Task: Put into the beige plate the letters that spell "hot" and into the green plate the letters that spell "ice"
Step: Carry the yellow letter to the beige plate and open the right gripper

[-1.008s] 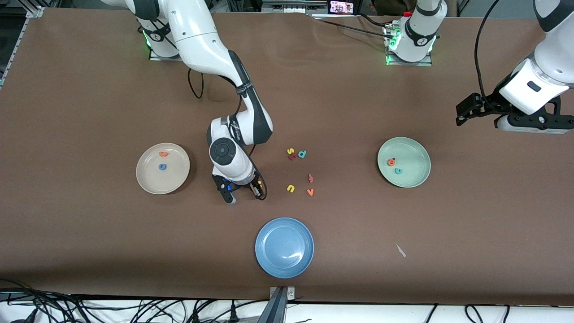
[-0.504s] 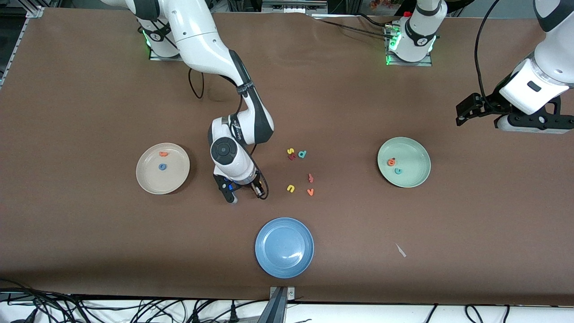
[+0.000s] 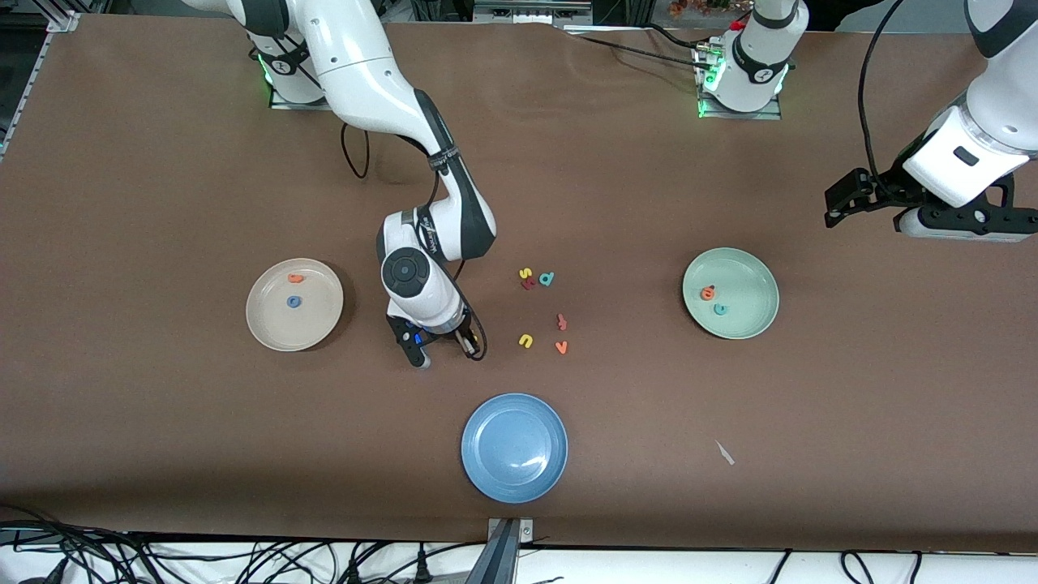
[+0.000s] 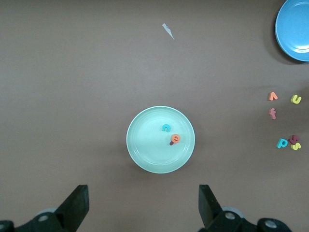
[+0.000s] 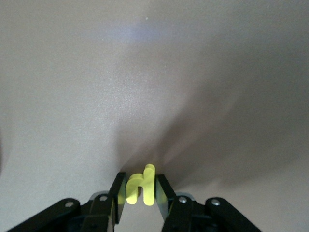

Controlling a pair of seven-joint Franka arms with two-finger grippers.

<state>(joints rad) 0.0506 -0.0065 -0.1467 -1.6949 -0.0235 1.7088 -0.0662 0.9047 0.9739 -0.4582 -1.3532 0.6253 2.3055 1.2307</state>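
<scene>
My right gripper (image 3: 438, 347) is low over the table between the beige plate (image 3: 320, 316) and the loose letters, shut on the yellow "h" (image 5: 141, 186), which stands upright between its pads. The beige plate holds the orange "t" (image 3: 296, 278) and the blue "o" (image 3: 293, 302). In the green plate (image 3: 750, 312) lie the orange "e" (image 3: 708, 293) and the teal "c" (image 3: 719, 308). The dark red "i" (image 3: 528, 284) lies in the green plate too, against the "e". My left gripper (image 3: 847, 199) hangs open and empty above the table beside the green plate (image 4: 145, 145).
A blue plate (image 3: 514, 447) sits nearer the front camera. Loose letters lie mid-table: a yellow "s" (image 3: 525, 273), a teal "d" (image 3: 547, 279), a red-orange "f" (image 3: 561, 322), a yellow "u" (image 3: 525, 341) and an orange "v" (image 3: 560, 347). There is a white scrap (image 3: 724, 453) too.
The right gripper's fingers have come together on the yellow "h". Both arms have stayed almost where they were.
</scene>
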